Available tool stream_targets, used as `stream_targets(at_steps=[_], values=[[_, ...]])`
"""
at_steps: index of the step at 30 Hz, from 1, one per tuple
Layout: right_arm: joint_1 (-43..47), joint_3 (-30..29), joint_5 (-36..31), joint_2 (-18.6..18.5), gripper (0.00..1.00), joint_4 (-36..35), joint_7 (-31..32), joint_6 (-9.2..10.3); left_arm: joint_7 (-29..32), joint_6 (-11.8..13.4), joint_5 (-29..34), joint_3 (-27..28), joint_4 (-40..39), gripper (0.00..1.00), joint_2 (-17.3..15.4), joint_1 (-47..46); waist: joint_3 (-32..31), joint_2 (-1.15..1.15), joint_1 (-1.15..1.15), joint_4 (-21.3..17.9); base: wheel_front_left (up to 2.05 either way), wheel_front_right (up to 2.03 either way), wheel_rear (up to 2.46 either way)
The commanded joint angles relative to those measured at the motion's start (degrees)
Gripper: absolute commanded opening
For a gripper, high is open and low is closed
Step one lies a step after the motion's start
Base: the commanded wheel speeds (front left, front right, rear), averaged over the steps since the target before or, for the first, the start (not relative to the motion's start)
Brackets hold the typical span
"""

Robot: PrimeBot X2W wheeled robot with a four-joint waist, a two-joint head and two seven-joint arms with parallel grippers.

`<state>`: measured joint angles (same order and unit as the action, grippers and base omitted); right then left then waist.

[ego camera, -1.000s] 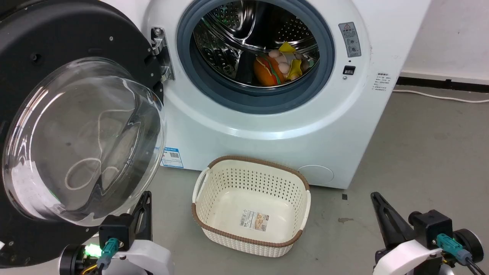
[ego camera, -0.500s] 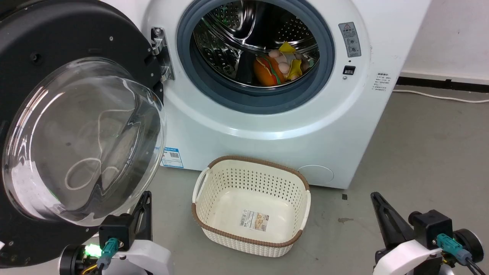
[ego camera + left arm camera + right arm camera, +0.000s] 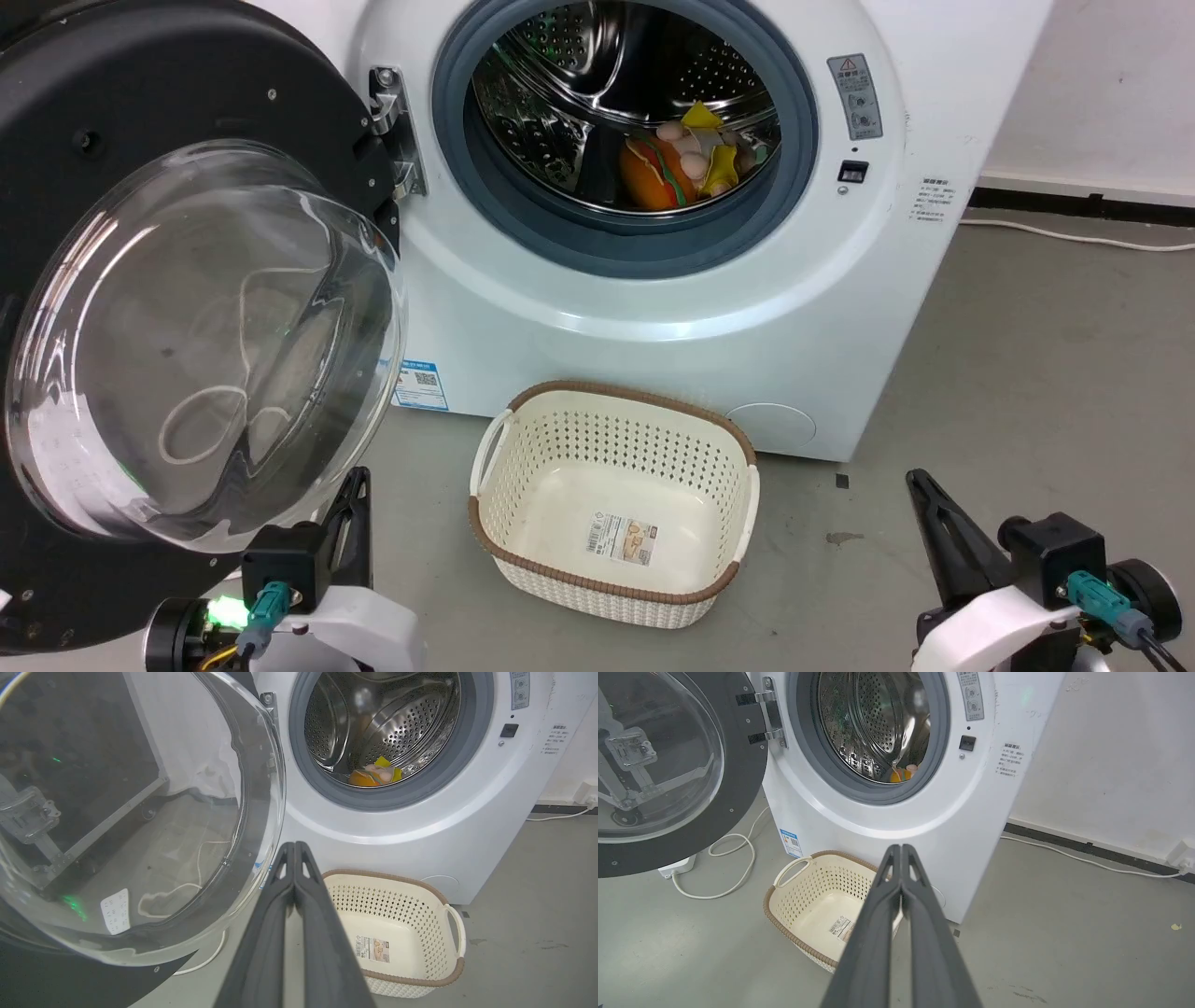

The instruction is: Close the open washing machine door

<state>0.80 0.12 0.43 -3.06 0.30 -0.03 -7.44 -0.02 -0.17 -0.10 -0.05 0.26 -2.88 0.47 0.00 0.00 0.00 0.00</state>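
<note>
Looking forward and down at a white washing machine [image 3: 653,308] standing on a grey floor [image 3: 1027,373], with the washing machine door [image 3: 201,336] swung wide open to the robot's left. Hanging there from a metal hinge [image 3: 390,131] at the left edge of the round opening, wide black rim all around, clear glass bowl bulging toward the head camera, well apart from the opening. Inside the grey rubber ring [image 3: 653,247], a steel drum [image 3: 579,65] dotted with holes, with a small heap of orange and yellow things [image 3: 677,159] lying at its bottom. Low on the front panel, just beside the door's glass, a blue sticker [image 3: 420,385]. On the floor just in front of the machine, a cream basket [image 3: 607,434] with a brown rim and a paper label on its base. In the left wrist view, the left gripper [image 3: 295,847] with both dark fingers pressed flat together, closed and gripping nothing, tips just beside the lower right edge of the glass bowl and above the basket's near corner. In the right wrist view, the right gripper [image 3: 901,848] closed tip to tip in the same way, gripping nothing, low over bare floor to the right of the basket, well apart from the door.
</note>
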Motion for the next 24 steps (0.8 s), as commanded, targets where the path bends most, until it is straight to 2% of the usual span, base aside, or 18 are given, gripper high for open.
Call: stream_targets(at_steps=[1,3,4,24], values=[[-0.80,-0.12,-0.43,0.18,0.00,-0.30,0.03,-0.05,0.02,0.17,0.10,0.05,-0.26,0.00,0.01,-0.47,0.00,0.00,0.00,0.00,0.00,0.00,0.00],[-0.80,-0.12,-0.43,0.18,0.00,-0.30,0.03,-0.05,0.02,0.17,0.10,0.05,-0.26,0.00,0.01,-0.47,0.00,0.00,0.00,0.00,0.00,0.00,0.00],[0.01,0.00,0.05,0.00,1.00,0.00,-0.02,0.00,-0.02,0.00,0.00,-0.02,0.01,1.00,0.00,0.00,0.00,0.00,0.00,0.00,0.00,0.00,0.00],[0.69,-1.18,2.23,0.03,1.00,-0.67,-2.14,-0.01,-2.14,-0.48,-0.22,-1.00,-0.29,1.00,-0.04,-0.13,-0.18,0.00,0.00,1.48,0.00,0.00,0.00]])
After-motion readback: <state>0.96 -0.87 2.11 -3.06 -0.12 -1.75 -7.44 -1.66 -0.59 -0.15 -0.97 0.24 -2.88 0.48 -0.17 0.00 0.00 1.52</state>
